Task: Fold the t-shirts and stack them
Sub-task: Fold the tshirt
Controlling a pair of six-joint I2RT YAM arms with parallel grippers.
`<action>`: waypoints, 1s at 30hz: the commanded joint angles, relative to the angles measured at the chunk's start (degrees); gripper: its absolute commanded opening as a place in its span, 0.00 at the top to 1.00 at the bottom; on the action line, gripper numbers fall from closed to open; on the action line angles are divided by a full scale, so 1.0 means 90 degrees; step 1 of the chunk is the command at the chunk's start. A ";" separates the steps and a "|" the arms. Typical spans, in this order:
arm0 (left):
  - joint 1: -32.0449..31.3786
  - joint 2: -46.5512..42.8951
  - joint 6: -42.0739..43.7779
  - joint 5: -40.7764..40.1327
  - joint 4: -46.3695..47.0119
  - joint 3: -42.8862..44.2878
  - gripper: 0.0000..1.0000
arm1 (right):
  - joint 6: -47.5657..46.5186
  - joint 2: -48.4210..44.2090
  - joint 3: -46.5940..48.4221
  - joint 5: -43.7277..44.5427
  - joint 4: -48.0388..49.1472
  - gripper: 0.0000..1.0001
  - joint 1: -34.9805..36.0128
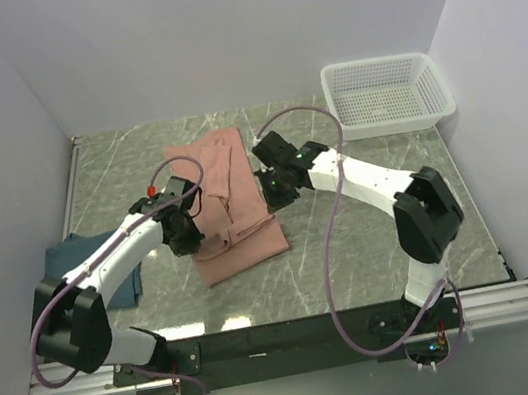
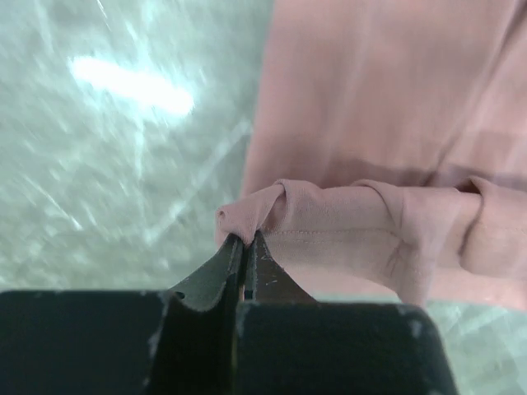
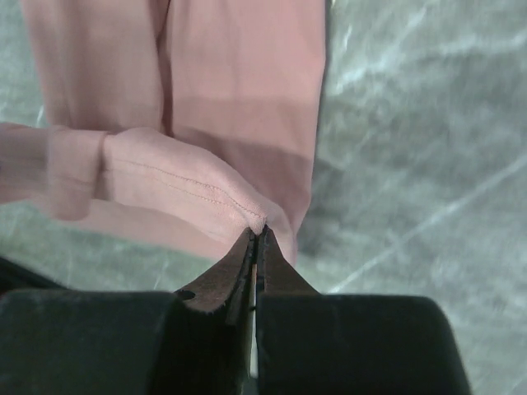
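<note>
We find the salmon-pink t-shirt near the middle of the green marbled surface. It is partly folded into a long strip that runs from the far side towards the arm bases.

Our left gripper is clenched on a bunched corner of the pink cloth at the strip's left edge. In the left wrist view the fabric puckers right at the fingertips, and a hemmed fold stretches away to the right. Our right gripper is clamped the same way on a stitched hem corner at the shirt's right edge, where the cloth rises to a small peak. A fold of cloth runs between the two grips, over the flat layers underneath.

The dark teal-blue t-shirt lies flat at the left edge of the surface, apart from the pink one. Our left arm crosses above it and hides its middle from the top camera.

A white mesh basket sits in the far right corner, close to the walls and well apart from both shirts. A purple cable loops down from our right arm over bare surface, just beside the pink shirt's near right corner.
</note>
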 commanded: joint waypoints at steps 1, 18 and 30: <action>0.0207 0.0172 0.0543 -0.0859 0.0401 0.0351 0.99 | -0.0494 0.0367 0.0534 0.0226 0.0314 1.00 -0.0119; 0.0500 0.1255 0.1168 -0.0986 0.2316 0.0459 0.99 | -0.0690 0.1256 0.1082 0.0041 0.0978 1.00 -0.0480; 0.0628 0.1910 0.0905 -0.1055 0.2717 0.0517 0.84 | -0.0729 0.1823 0.1072 0.0167 0.1428 0.90 -0.0559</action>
